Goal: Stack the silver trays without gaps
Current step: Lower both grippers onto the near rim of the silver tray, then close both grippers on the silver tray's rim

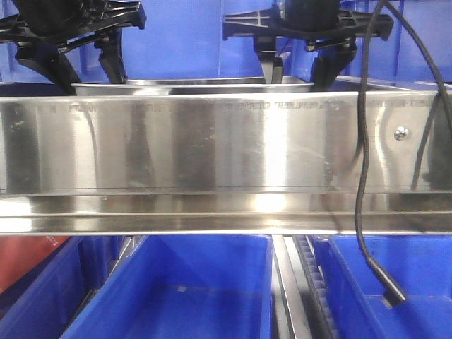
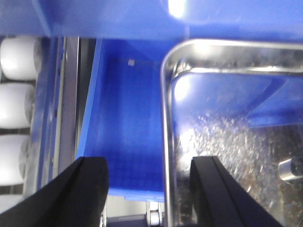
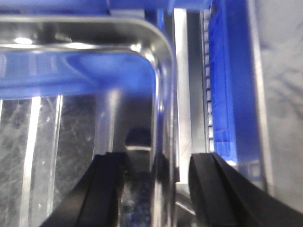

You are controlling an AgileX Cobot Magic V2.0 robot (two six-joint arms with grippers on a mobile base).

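The brushed shelf rail [image 1: 212, 148] fills the middle of the front view and hides nearly all of the silver tray [image 1: 191, 86]. Only a thin strip of rim shows above the rail toward 12 o'clock. There may be more than one tray nested there, but that sliver does not settle it. Both arms are cut off at the top edge. A black cable [image 1: 361, 176] hangs across the rail at 3 o'clock, beside a screw [image 1: 401, 132]. Blue bins [image 1: 176, 296] lie at 6 o'clock, cropped by the frame.

The left gripper [image 1: 88, 67], at 11 o'clock, has its jaws spread wide. In its wrist view the tray's left rim runs up between the two fingers [image 2: 90, 189], one outside the tray and the other over the tray floor. The right gripper [image 1: 298, 70], at 1 o'clock, is likewise spread and straddles the tray's right rim. Neither wrist view shows whether any finger touches the metal. White rollers [image 2: 16, 104] sit blurred at 9 o'clock of the left wrist view.
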